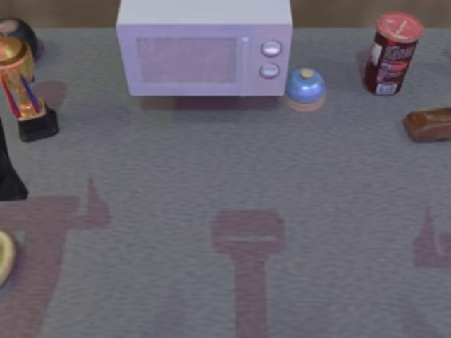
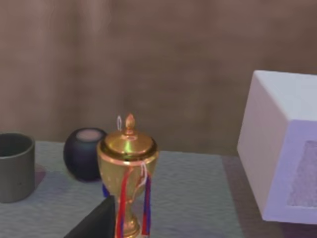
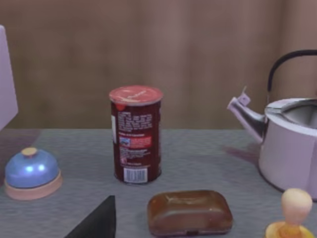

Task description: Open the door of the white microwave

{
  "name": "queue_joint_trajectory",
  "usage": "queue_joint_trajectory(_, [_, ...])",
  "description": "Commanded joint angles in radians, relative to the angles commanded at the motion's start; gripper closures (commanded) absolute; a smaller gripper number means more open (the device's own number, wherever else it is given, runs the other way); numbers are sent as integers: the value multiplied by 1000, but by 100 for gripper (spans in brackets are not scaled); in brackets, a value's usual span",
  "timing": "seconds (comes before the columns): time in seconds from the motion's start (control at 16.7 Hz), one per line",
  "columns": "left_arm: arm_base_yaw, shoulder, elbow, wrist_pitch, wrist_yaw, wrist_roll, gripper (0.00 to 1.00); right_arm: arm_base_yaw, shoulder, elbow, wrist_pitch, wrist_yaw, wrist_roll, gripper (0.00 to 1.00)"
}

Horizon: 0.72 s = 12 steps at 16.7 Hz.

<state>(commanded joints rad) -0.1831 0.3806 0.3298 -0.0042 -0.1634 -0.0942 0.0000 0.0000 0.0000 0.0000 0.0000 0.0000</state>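
Note:
The white microwave (image 1: 204,46) stands at the back of the table, a little left of the middle. Its door (image 1: 187,60), with the speckled grey window, lies flat and closed against the front, beside the strip with two knobs (image 1: 270,59). The left wrist view shows a corner of the microwave (image 2: 282,148) from the side. Only the dark tip of my left gripper appears in the top view. Only a dark tip of my left gripper (image 2: 96,223) and of my right gripper (image 3: 96,223) shows in each wrist view, both far from the microwave.
A gold trophy (image 1: 21,84) and a dark round speaker (image 1: 17,32) stand at the back left. A blue bell (image 1: 305,88) sits just right of the microwave. A red can (image 1: 391,53), a brown bar (image 1: 428,123) and a kettle (image 3: 292,144) are at the right.

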Motion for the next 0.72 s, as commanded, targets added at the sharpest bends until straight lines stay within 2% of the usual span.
queue_joint_trajectory(0.48, [-323, 871, 559, -38, -292, -157, 0, 0, 0, 0, 0, 0, 0, 0])
queue_joint_trajectory(0.72, [-466, 1226, 805, -52, -418, -230, 0, 0, 0, 0, 0, 0, 0, 0])
